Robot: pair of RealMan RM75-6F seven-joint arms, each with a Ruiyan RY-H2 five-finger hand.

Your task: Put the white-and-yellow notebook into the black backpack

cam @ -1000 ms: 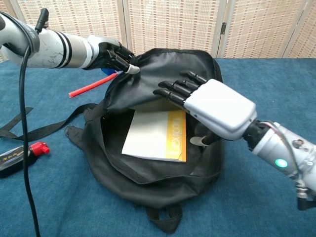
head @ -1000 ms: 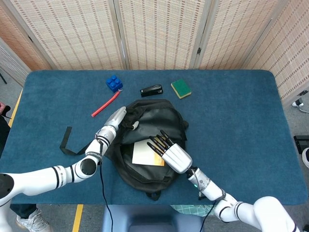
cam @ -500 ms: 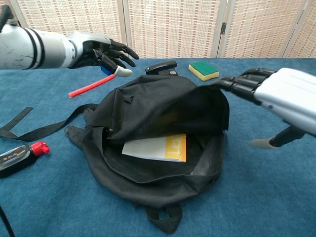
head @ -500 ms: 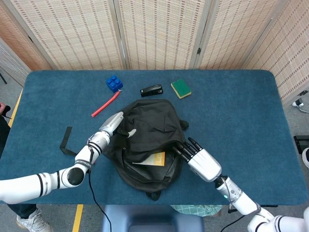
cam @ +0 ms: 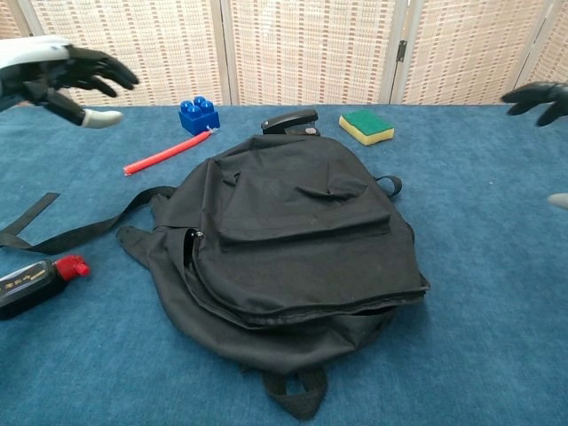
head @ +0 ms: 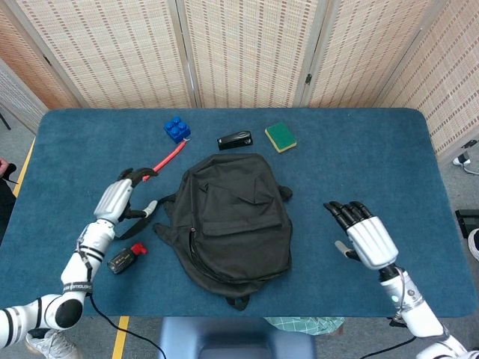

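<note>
The black backpack (head: 233, 217) (cam: 293, 244) lies flat in the middle of the blue table, its flap down over the opening. No part of the white-and-yellow notebook shows in either view. My left hand (head: 120, 198) (cam: 62, 75) hovers to the left of the bag with its fingers apart, holding nothing. My right hand (head: 364, 233) (cam: 540, 96) hangs to the right of the bag, well apart from it, fingers spread and empty.
Behind the bag lie a blue block (head: 177, 129), a red stick (head: 165, 161), a black stapler (head: 234, 140) and a green-and-yellow sponge (head: 281, 137). A black bottle with a red cap (head: 126, 258) and a loose strap (cam: 62, 232) lie left of the bag.
Both hands have pulled away from the backpack to either side. The flap has fallen over the opening, and the notebook that showed inside is now covered.
</note>
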